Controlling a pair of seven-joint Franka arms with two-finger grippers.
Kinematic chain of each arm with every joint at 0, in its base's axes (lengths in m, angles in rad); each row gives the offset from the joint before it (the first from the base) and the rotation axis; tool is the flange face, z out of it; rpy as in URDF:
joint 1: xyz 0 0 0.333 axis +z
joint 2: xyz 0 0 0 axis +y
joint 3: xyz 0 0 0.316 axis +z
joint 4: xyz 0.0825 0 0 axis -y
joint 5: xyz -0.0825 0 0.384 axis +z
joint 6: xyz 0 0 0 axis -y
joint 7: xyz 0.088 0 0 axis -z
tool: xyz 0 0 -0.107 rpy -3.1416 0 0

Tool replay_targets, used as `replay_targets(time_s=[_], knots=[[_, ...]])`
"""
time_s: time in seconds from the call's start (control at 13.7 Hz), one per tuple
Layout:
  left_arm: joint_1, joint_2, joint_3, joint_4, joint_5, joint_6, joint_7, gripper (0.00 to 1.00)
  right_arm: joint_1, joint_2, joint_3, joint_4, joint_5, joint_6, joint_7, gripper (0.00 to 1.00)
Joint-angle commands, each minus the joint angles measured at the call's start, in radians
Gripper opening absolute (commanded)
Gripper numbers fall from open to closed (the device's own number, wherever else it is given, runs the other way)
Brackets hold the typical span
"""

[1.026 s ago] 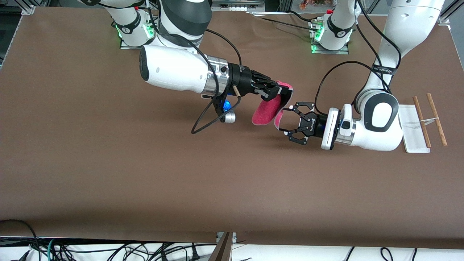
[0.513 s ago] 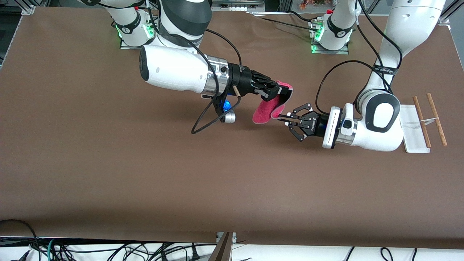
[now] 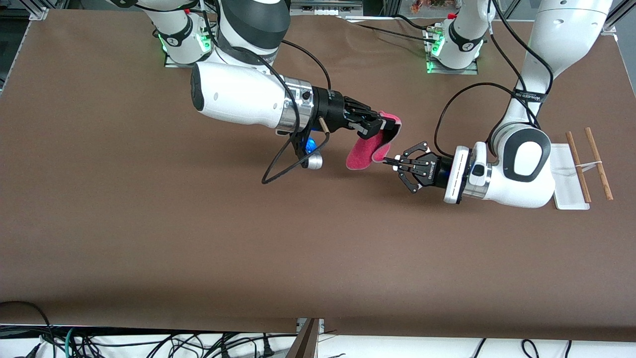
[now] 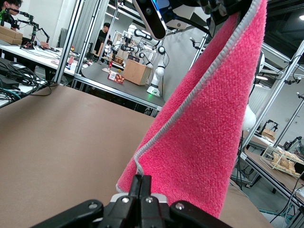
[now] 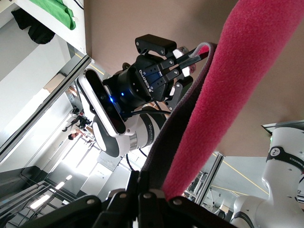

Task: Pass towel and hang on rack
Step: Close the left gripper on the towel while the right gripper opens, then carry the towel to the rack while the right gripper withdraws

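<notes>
Both the right gripper (image 3: 376,127) and left gripper (image 3: 391,161) have jaws clamped on the towel (image 3: 366,149); pulling toward the rack (image 3: 581,166) now could tear it free.

Bare table (image 3: 198,238) is seen beneath both grippers. The span between the right gripper (image 3: 376,127) and left gripper (image 3: 392,161) is filled by the towel (image 3: 367,149). The rack (image 3: 571,174) is beside the left arm.
</notes>
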Motion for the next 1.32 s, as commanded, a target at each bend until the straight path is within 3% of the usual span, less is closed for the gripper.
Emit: replay_targets(time_s=[0.0,0.07,0.15,0.44,0.66,0.88,1.1,1.25], knots=[[0.010,0.005,-0.002,0.015,-0.027,-0.018,0.016,0.00,0.001,0.000,0.000,0.006,0.006,0.007,0.011,0.67],[0.010,0.005,0.000,0.015,-0.024,-0.018,0.014,0.00,-0.001,0.000,-0.001,0.006,0.006,0.006,0.011,0.92],[0.016,0.003,0.000,0.015,-0.021,-0.018,0.014,0.00,-0.004,-0.002,-0.001,0.006,0.005,0.006,0.011,1.00],[0.028,-0.013,0.014,0.028,-0.002,-0.029,-0.004,0.00,-0.034,-0.009,-0.007,0.006,0.003,-0.005,0.008,1.00],[0.072,-0.036,0.017,0.057,0.088,-0.032,-0.061,0.00,-0.080,-0.012,-0.012,0.005,-0.084,-0.086,-0.003,1.00],[0.132,-0.052,0.018,0.134,0.250,-0.081,-0.183,0.00,-0.134,-0.029,-0.020,0.002,-0.161,-0.213,-0.070,1.00],[0.230,-0.037,0.020,0.260,0.498,-0.186,-0.240,0.00,-0.221,-0.054,-0.027,-0.008,-0.166,-0.400,-0.181,1.00],[0.298,-0.040,0.020,0.292,0.647,-0.246,-0.282,0.00,-0.245,-0.112,-0.097,-0.044,-0.176,-0.520,-0.264,1.00]])
